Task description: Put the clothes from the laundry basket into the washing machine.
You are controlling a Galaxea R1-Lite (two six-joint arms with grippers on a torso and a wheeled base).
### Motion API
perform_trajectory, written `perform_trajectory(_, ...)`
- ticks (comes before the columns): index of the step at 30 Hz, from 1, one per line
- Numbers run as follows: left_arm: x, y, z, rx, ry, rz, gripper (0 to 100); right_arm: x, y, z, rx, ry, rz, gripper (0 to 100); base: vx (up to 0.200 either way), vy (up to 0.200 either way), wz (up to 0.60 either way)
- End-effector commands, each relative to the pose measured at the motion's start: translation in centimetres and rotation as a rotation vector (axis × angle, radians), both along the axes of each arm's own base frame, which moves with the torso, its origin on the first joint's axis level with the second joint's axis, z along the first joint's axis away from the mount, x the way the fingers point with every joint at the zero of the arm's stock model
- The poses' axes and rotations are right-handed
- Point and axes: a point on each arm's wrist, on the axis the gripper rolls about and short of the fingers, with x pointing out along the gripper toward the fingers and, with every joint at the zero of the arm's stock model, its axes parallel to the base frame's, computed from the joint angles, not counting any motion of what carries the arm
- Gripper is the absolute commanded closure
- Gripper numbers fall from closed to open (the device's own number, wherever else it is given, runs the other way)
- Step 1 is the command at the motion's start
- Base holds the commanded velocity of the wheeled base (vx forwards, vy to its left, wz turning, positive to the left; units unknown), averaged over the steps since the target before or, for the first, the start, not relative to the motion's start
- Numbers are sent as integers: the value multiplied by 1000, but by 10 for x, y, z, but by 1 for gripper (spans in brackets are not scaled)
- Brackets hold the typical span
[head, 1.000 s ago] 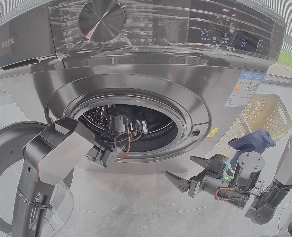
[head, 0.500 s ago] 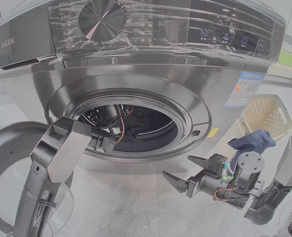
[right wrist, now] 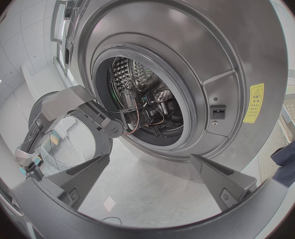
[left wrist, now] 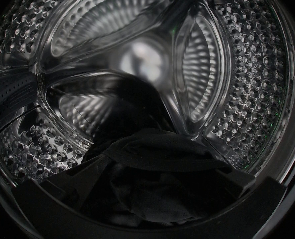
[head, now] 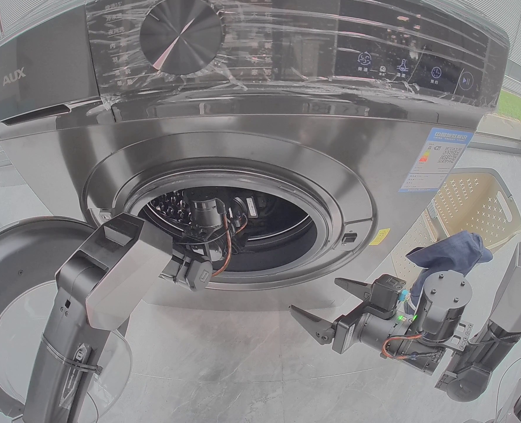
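The washing machine (head: 354,165) stands with its round opening facing me. My left arm reaches into the drum (left wrist: 247,67). In the left wrist view my left gripper (left wrist: 160,165) is open low inside, its fingers (left wrist: 81,176) spread wide. Dark clothes (left wrist: 160,146) lie heaped on the drum floor between and beyond them. A dark blue cloth (head: 448,254) hangs over the rim of the beige laundry basket (head: 483,201), to the right of the machine. My right gripper (head: 315,296) is open and holds nothing. It hovers above the floor, in front of the machine and left of the basket.
The machine's door (head: 14,277) is swung open at the far left, beside my left arm. Pale tiled floor (head: 231,359) stretches between the machine's front and my right gripper. A yellow warning sticker (right wrist: 256,102) sits beside the door latch.
My left wrist pushed deeper into the drum, then drew back a little toward the opening. The right gripper edged slightly left and has stayed open.
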Motion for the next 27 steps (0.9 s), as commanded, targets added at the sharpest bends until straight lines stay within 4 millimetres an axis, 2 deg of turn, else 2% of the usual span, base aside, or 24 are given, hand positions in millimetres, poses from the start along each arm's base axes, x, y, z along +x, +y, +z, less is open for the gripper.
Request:
perform_trajectory(1, -5, -3, 5, 4, 5, -10, 0, 0, 0, 0, 1, -2, 1, 0, 0, 0, 0)
perform_trajectory(6, -15, -7, 5, 18, 23, -24, 0, 0, 0, 1, 1, -2, 0, 0, 0, 0, 0)
perform_trajectory(7, -24, -7, 10, 30, 39, -36, 0, 0, 0, 0, 0, -1, 0, 0, 0, 0, 0)
perform_trajectory(10, -31, -7, 13, 43, 56, -43, 0, 0, 0, 0, 0, -1, 0, 0, 0, 0, 0)
perform_trajectory(11, -47, -5, 16, 86, 102, -64, 0, 0, 0, 1, 1, -2, 0, 0, 0, 0, 0)
perform_trajectory(12, -47, -5, 16, 86, 102, -64, 0, 0, 0, 1, 1, -2, 0, 0, 0, 0, 0)
perform_trajectory(13, -54, -4, 13, 110, 140, -80, 0, 0, 0, 0, 0, -1, 1, 0, 0, 0, 0)
perform_trajectory(18, -57, -2, 3, 138, 182, -82, 0, 0, 0, 0, -1, 0, 0, 0, 0, 0, 0)
perform_trajectory(21, -63, 2, -15, 184, 256, -95, 0, 0, 0, 0, -2, 1, 0, 0, 0, 0, 0)
perform_trajectory(27, -57, 4, -38, 226, 281, -93, 0, 0, 0, 0, -1, 0, -2, 0, 0, 0, 0)
